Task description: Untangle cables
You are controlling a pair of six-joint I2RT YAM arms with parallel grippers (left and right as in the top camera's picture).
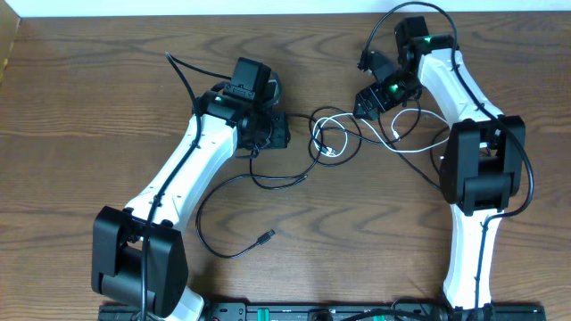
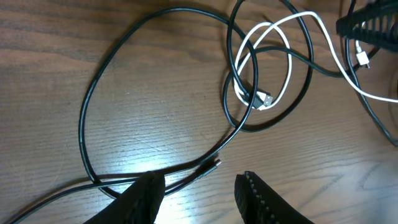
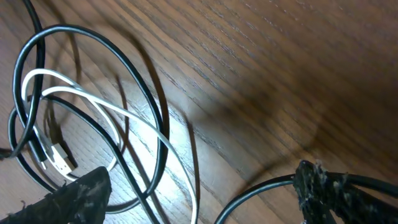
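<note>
A white cable [image 1: 419,147] and black cables [image 1: 314,143] lie looped over each other mid-table. In the left wrist view the white cable [image 2: 289,68] ends in a silver plug [image 2: 264,99] inside a black loop [image 2: 87,112]. My left gripper [image 2: 199,190] is open just left of the knot. A black cable's plug end [image 2: 211,165] lies under the gap between its fingertips. My right gripper [image 3: 202,186] stands wide open over the knot's right side. The white cable [image 3: 93,99] and a black cable [image 3: 155,124] run under the gap, ungripped.
One long black cable [image 1: 207,234] curls toward the front and ends in a loose plug [image 1: 268,234]. Both white arms [image 1: 192,165] [image 1: 464,89] flank the cables. A black rail [image 1: 312,312] runs along the table's front edge.
</note>
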